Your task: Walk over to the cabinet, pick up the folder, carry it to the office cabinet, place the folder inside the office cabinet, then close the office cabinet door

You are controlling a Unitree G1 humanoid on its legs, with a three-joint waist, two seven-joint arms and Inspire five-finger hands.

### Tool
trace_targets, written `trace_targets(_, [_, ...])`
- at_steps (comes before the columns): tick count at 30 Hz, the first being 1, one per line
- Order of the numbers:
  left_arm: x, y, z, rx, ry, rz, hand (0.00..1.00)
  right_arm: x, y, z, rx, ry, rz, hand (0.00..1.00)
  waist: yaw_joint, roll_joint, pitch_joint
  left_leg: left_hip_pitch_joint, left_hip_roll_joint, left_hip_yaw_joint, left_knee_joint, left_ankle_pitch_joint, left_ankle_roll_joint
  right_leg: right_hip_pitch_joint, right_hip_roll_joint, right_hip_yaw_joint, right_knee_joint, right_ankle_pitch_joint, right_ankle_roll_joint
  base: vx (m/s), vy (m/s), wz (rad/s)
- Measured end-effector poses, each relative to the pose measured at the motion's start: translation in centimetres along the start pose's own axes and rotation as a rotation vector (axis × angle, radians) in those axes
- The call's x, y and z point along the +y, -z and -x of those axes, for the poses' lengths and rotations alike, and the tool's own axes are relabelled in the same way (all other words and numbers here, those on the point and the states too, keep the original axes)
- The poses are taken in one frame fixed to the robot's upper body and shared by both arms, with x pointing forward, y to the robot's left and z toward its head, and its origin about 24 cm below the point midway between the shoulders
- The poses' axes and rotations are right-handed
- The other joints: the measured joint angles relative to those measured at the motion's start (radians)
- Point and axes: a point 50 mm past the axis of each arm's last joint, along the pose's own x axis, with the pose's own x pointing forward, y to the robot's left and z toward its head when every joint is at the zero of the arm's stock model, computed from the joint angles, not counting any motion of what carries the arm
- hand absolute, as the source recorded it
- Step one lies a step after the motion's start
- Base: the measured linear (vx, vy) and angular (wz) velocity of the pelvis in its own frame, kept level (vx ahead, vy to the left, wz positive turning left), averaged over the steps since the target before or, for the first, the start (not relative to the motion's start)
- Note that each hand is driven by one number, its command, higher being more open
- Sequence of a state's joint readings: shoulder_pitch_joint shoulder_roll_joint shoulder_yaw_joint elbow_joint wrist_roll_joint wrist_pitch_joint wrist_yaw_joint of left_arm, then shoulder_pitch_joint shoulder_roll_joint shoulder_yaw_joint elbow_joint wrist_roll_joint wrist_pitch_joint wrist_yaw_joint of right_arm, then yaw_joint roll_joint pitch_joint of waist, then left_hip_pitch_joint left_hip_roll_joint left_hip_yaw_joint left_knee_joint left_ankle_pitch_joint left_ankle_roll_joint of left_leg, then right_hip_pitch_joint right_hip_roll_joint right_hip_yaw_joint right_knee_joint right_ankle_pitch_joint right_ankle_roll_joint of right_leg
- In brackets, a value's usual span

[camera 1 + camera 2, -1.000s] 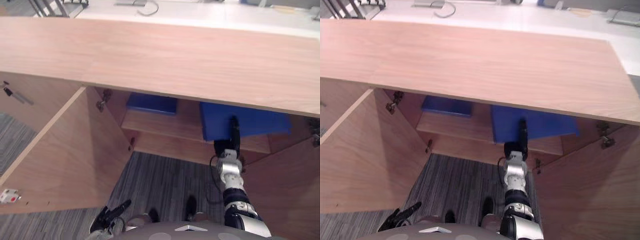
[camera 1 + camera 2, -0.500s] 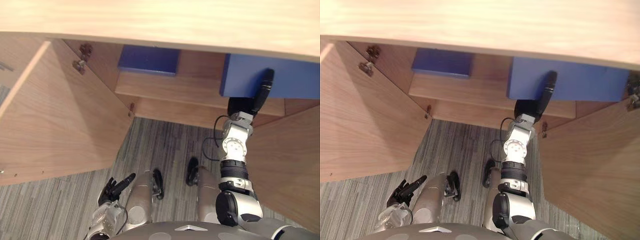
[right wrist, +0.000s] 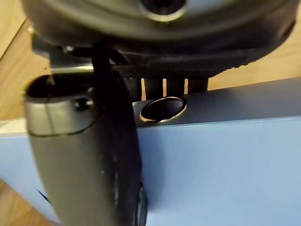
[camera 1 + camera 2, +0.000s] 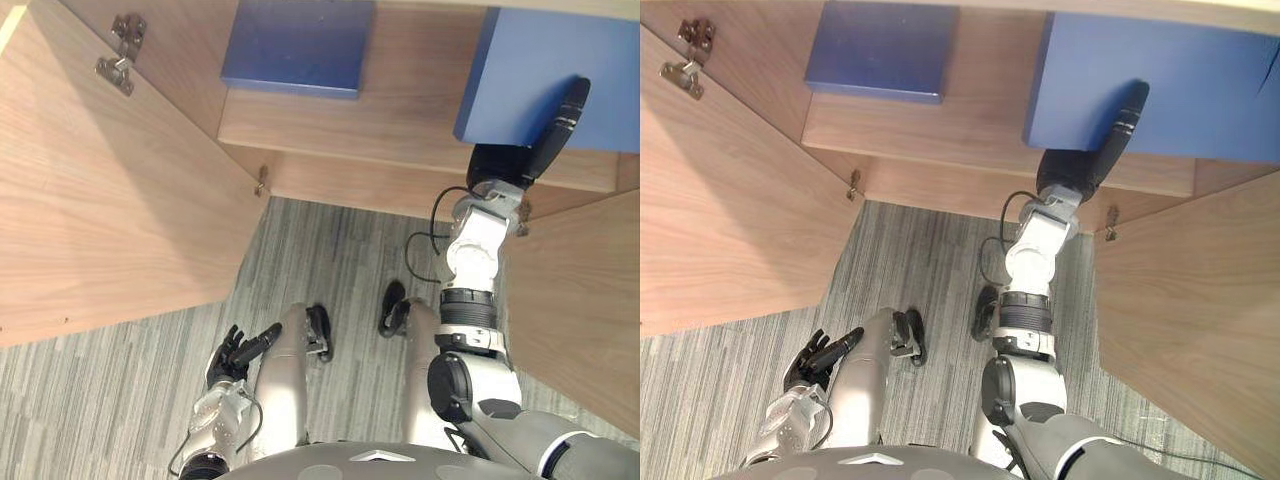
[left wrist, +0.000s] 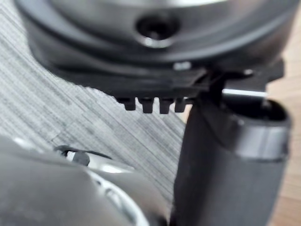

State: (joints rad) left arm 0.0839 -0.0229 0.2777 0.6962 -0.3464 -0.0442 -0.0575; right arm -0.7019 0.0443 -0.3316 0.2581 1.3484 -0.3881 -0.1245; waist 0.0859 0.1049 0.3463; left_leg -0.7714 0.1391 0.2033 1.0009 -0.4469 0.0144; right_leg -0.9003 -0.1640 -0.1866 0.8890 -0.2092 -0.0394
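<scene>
Right wrist view: the right hand (image 3: 84, 141) seemingly pinches the flat, smooth blue folder (image 3: 225, 165).

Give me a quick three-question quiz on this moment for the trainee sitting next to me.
1. True or false: the right hand has its thumb laid over the near edge of a blue folder at the cabinet shelf.
2. Pick one: where is the left hand? A, resting on the shelf. B, low over the carpet, fingers relaxed, holding nothing. C, gripping the second folder.
3. Fill in: the second folder lies flat on the shelf to the robot's ____ of the held one.

Key: 1 true; 2 B; 3 left.
</scene>
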Motion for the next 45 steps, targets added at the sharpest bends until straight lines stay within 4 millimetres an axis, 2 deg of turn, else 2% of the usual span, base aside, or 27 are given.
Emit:
trace_targets(4, [-0.2,-0.1,0.3,-0.013,0.023,-0.007,1.00,2.2,1.0,-1.4,0.025,-0.019,-0.003,0.00,0.004,0.001,0.000,-0.030,-0.003,-0.004,0.014,0.000,0.000,-0.027,-0.006,-0.001,0.012,0.001,-0.001,-0.06,0.005,0.03])
trace_targets(6, [-0.2,0.0,0.8,-0.019,0.043,-0.004,1.00,3.4,1.8,-3.0,0.055,-0.013,0.028,0.00,0.006,0.001,0.000,-0.031,-0.004,-0.005,0.019,0.000,0.000,-0.028,-0.008,-0.001,0.017,0.002,-0.004,-0.05,0.007,0.03])
trace_targets(9, [-0.6,-0.1,1.1,-0.027,0.085,-0.015,1.00,5.8,2.3,-5.0,0.094,-0.030,0.051,0.00,0.029,0.005,0.001,-0.064,-0.009,-0.014,0.040,0.000,0.000,-0.056,-0.019,-0.007,0.041,-0.004,-0.008,-0.06,-0.002,0.09])
trace_targets(11, [-1.0,-0.2,1.1,-0.029,0.111,-0.012,1.00,6.7,2.4,-5.7,0.110,-0.030,0.050,0.00,0.041,0.012,0.005,-0.086,-0.015,-0.025,0.067,-0.005,0.000,-0.075,-0.032,-0.011,0.076,-0.019,-0.010,-0.06,-0.021,0.23])
trace_targets(14, [-1.9,-0.3,1.1,-0.035,0.148,-0.019,1.00,7.2,2.4,-6.5,0.121,-0.004,0.046,0.00,0.057,0.030,0.014,-0.115,-0.025,-0.042,0.107,-0.013,0.001,-0.097,-0.052,-0.017,0.125,-0.040,-0.013,-0.05,-0.021,0.23])
trace_targets(17, [-2.1,-0.3,1.1,-0.035,0.154,-0.018,1.00,6.6,2.7,-6.9,0.132,0.072,0.019,0.00,0.072,0.039,0.018,-0.141,-0.025,-0.052,0.131,-0.017,0.000,-0.117,-0.060,-0.025,0.150,-0.053,-0.015,-0.09,-0.035,0.09])
trace_targets(20, [-1.8,-0.1,1.1,-0.038,0.126,0.012,1.00,6.0,1.9,-7.4,0.098,0.158,-0.058,0.00,0.076,0.039,0.018,-0.157,-0.031,-0.062,0.143,-0.016,-0.001,-0.129,-0.070,-0.032,0.167,-0.060,-0.020,-0.06,-0.027,0.14])
trace_targets(23, [-1.1,0.3,1.1,-0.024,0.073,0.041,1.00,5.8,0.0,-8.0,0.023,0.185,-0.078,0.00,0.079,0.039,0.018,-0.161,-0.042,-0.071,0.149,-0.016,-0.002,-0.131,-0.083,-0.035,0.184,-0.067,-0.024,-0.04,-0.022,0.15])
trace_targets(25, [-1.0,0.4,1.0,-0.021,0.053,0.053,1.00,6.6,-1.0,-8.5,-0.008,0.187,-0.113,0.00,0.084,0.039,0.018,-0.162,-0.046,-0.073,0.149,-0.015,-0.003,-0.131,-0.089,-0.038,0.188,-0.070,-0.025,-0.03,-0.008,0.06])
trace_targets(29, [0.2,1.5,0.8,0.034,-0.048,0.073,1.00,10.1,-3.2,-9.6,-0.096,0.134,-0.186,0.00,0.082,0.040,0.018,-0.165,-0.060,-0.083,0.149,-0.013,-0.005,-0.133,-0.101,-0.040,0.203,-0.086,-0.021,-0.03,-0.016,0.11])
trace_targets(34, [0.6,2.0,0.8,0.064,-0.094,0.081,1.00,12.2,-5.2,-10.1,-0.163,0.122,-0.253,0.00,0.091,0.040,0.018,-0.183,-0.074,-0.096,0.149,-0.009,-0.012,-0.147,-0.118,-0.049,0.220,-0.099,-0.029,-0.01,-0.019,0.13])
trace_targets(37, [0.4,1.8,0.6,0.053,-0.112,0.125,1.00,12.4,-6.5,-10.3,-0.193,0.143,-0.282,0.00,0.096,0.041,0.019,-0.203,-0.077,-0.102,0.151,-0.004,-0.015,-0.164,-0.124,-0.056,0.229,-0.102,-0.034,-0.03,-0.020,0.09])
trace_targets(42, [0.9,2.0,0.4,0.062,-0.164,0.172,1.00,12.2,-6.9,-10.3,-0.202,0.174,-0.287,0.00,0.089,0.043,0.019,-0.210,-0.076,-0.102,0.153,-0.004,-0.016,-0.170,-0.124,-0.057,0.229,-0.102,-0.034,-0.03,0.008,0.00])
trace_targets(45, [1.3,1.8,0.3,0.059,-0.204,0.203,1.00,13.4,-6.6,-10.4,-0.191,0.155,-0.293,0.00,0.075,0.043,0.019,-0.229,-0.074,-0.101,0.162,-0.004,-0.015,-0.188,-0.123,-0.056,0.233,-0.102,-0.034,-0.05,0.025,-0.03])
